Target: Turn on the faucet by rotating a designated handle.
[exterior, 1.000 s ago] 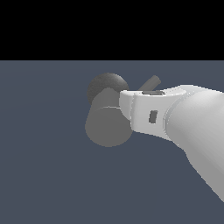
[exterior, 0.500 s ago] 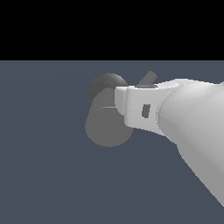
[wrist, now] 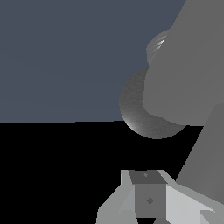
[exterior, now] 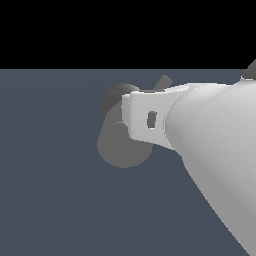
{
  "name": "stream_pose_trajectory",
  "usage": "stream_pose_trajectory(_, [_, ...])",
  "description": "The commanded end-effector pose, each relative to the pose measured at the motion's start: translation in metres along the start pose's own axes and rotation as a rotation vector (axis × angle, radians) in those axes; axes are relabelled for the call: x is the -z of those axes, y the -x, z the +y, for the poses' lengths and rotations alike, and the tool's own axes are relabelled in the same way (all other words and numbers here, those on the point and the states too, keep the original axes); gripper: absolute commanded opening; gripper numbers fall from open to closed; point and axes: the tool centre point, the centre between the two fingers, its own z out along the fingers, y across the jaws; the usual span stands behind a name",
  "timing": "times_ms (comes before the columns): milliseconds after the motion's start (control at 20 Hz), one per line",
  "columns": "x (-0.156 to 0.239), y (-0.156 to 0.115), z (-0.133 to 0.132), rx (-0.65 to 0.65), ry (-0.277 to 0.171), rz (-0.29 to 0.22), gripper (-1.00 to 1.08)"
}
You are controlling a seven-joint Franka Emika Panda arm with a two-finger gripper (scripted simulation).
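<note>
In the exterior view the faucet is a thick matte grey cylinder with its flat round end facing the camera and a darker rounded base behind it. The handle shows only as a short grey tip above the white robot hand, which covers the cylinder's side towards the exterior view's right. The fingers are hidden there. In the wrist view the gripper appears as one tight cluster with no gap between the fingers and nothing held, close under the large grey faucet and its rounded end.
The faucet rests on a flat blue-grey floor under a black background. The thick white arm fills the exterior view's right side.
The hand has moved towards the exterior view's left and slightly up, covering more of the faucet. The handle tip has shifted up and to the left with it.
</note>
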Motion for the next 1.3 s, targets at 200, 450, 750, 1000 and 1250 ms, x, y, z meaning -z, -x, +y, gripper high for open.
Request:
stream_pose_trajectory(200, [0.0,0.048,0.042,0.012,0.048,-0.09,-1.0])
stream_pose_trajectory(450, [0.005,0.018,0.025,0.003,0.002,-0.012,-1.0])
stream_pose_trajectory(750, [0.002,0.023,0.043,0.004,0.007,-0.022,-1.0])
stream_pose_trajectory(1000, [0.002,0.034,0.064,0.007,0.02,-0.044,-1.0])
stream_pose_trajectory(1250, [0.003,0.045,0.085,0.009,0.032,-0.065,-1.0])
